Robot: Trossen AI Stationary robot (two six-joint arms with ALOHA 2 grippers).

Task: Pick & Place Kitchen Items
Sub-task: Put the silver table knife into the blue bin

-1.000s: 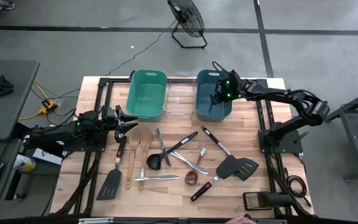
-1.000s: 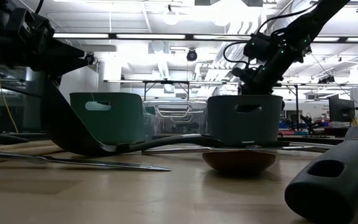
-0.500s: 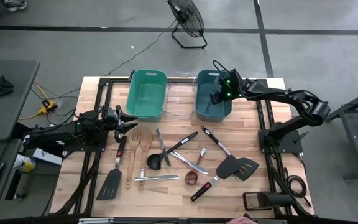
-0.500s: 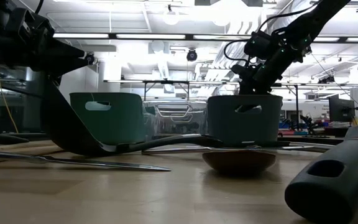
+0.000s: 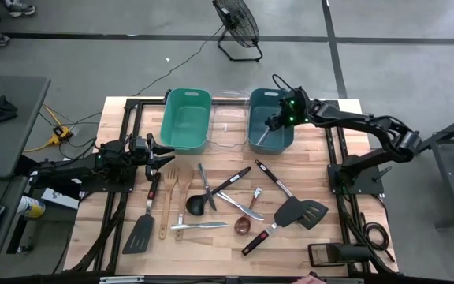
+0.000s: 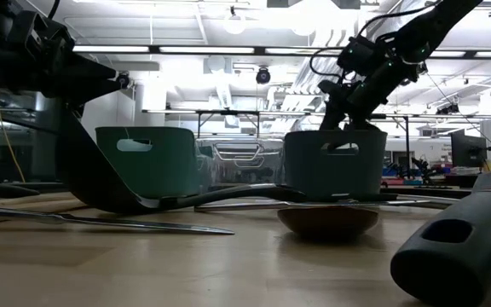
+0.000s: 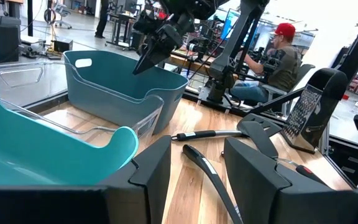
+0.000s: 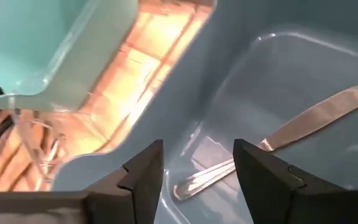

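Observation:
My right gripper (image 5: 275, 124) hangs open over the blue bin (image 5: 252, 136), slanting down into it, and touches nothing. A silver knife (image 8: 303, 121) lies flat on the bin's floor just beyond the fingers, and shows in the high view as a pale streak (image 5: 263, 139). The other kitchen items lie on the wooden table: a red-handled black spatula (image 5: 143, 225), wooden spoons (image 5: 177, 193), a black ladle (image 5: 199, 203), silver cutlery (image 5: 247, 207) and a slotted black spatula (image 5: 299, 211). My left gripper (image 5: 166, 155) waits open and level at the table's left side.
A green bin (image 5: 166, 118) and a clear bin (image 5: 228, 125) stand beside the blue one along the table's far edge. A black grater (image 7: 303, 118) stands at the near right. A person in a red cap (image 7: 281, 59) sits beyond the table.
My right gripper has opened and let go of the silver knife, which now lies on the blue bin's floor. In the low view the gripper has drawn a little upward from the bin's rim.

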